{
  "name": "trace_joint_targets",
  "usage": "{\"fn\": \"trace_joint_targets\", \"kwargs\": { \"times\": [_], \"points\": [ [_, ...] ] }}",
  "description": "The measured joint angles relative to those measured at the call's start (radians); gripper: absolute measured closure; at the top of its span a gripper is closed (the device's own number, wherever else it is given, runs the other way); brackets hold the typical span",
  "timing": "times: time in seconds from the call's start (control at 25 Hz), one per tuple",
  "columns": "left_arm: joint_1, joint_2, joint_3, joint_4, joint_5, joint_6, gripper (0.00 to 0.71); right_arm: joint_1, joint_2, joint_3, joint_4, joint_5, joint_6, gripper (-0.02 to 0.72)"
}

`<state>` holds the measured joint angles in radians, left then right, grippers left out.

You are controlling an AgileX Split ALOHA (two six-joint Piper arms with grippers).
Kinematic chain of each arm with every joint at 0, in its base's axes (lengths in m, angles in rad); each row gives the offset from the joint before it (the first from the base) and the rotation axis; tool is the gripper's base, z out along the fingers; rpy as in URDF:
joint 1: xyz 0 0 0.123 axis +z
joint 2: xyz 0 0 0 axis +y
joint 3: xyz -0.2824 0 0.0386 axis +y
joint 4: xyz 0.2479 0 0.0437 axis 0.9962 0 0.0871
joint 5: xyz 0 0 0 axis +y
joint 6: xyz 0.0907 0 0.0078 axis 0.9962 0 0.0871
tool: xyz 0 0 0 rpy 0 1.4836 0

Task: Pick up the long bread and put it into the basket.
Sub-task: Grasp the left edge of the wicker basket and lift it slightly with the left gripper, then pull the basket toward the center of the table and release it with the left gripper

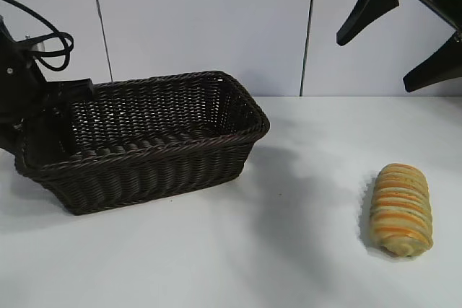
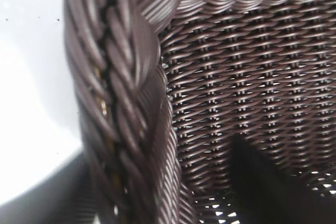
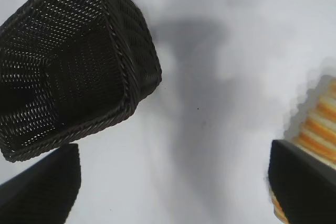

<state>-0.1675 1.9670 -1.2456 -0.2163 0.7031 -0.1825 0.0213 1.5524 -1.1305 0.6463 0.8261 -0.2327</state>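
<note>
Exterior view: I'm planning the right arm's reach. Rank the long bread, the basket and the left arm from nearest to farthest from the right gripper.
1. The long bread, below the right gripper, right side.
2. The basket, left of centre.
3. The left arm, far left, at the basket's end.

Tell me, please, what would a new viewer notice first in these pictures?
First, the big dark basket on the table's left, with the left gripper at its far left end. Then the striped long bread lying alone at the right, and the right gripper hanging open high above it.
</note>
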Motion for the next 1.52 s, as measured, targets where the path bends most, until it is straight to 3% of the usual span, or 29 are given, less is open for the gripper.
{"fn": "trace_joint_targets", "kwargs": {
  "times": [0.24, 0.56, 0.96, 1.4, 1.48, 1.52],
  "points": [
    [0.0, -0.013, -0.045, -0.012, 0.046, 0.029, 0.605, 0.0, 0.0, 0.0, 0.001, 0.004, 0.0, 0.008],
    [-0.002, -0.041, -0.158, -0.12, 0.201, 0.213, 0.609, 0.0, 0.0, 0.0, 0.001, 0.004, 0.0, 0.008],
    [-0.116, -0.031, -0.163, -0.17, 0.15, 0.225, 0.609, 0.0, 0.0, 0.0, 0.001, 0.008, 0.0, 0.008],
    [-0.12, 0.072, -0.158, -0.176, 0.097, 0.194, 0.61, 0.003, 0.0, 0.0, 0.004, 0.016, 0.0, 0.008],
    [-0.12, 0.077, -0.158, -0.179, 0.092, 0.183, 0.581, 0.003, 0.0, 0.0, 0.005, 0.016, 0.0, 0.008],
    [-0.12, 0.077, -0.158, -0.182, 0.09, 0.183, 0.527, 0.003, 0.0, 0.0, 0.005, 0.016, 0.0, 0.008]
  ]
}}
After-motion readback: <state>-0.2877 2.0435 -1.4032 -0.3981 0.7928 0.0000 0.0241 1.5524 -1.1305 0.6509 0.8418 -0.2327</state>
